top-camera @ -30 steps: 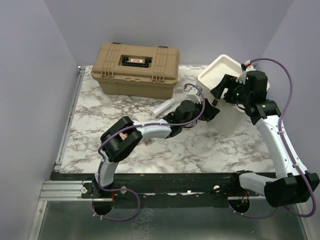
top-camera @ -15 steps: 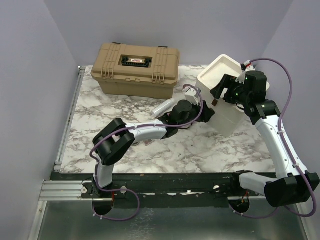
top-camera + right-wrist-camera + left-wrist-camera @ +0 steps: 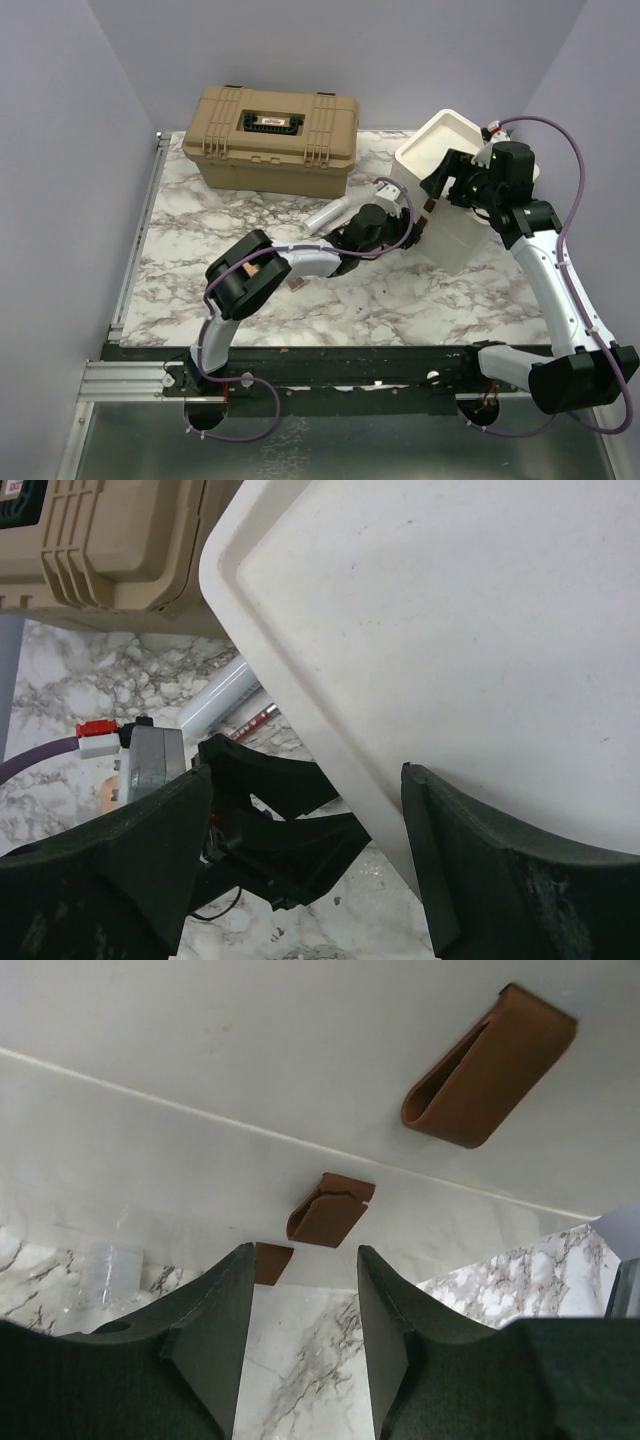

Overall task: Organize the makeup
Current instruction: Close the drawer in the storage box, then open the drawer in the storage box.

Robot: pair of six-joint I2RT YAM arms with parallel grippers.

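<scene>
Left claw [image 3: 300, 1258] sits half spread and empty, nosed up to a brown pull [image 3: 330, 1210] on the white drawer box [image 3: 200, 1090]. Pale tube [image 3: 328, 213] lies on the worktop [image 3: 200, 250] off to the left of that claw in the overhead view, slanting lower left to upper right; left claw's the nearer one. Right claw [image 3: 303, 775] gapes wide over the box top, and only its camera shows a thin reddish stick [image 3: 255, 720] beside the tube.
</scene>
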